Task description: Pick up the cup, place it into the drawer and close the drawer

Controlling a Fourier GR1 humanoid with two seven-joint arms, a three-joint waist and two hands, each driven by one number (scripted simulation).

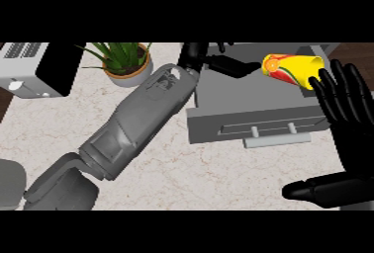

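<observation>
The cup (292,68), yellow with a red, orange and green print, is lying on its side over the far right part of the open grey drawer (256,101), its mouth turned toward the right; whether it is resting on the drawer floor or is just above it cannot be told. The right hand (343,99) is standing upright just beside the cup's mouth end, its fingers (330,96) straight and spread apart, curling round nothing, thumb jutting out low at the right. The left hand (196,54) is reaching across the worktop (182,168) to the drawer's far left corner; its fingers are pointing toward the cup, and it cannot be told if they are apart or closed. The drawer's front, with its pale handle (277,140), is facing the robot and is standing pulled out. The cup is looking light, thin-walled and smooth, likely to roll or slip, so its mid-body is probably the best place to take hold. A potted plant (124,62) and a toaster (25,66) are standing side by side at the far left.
</observation>
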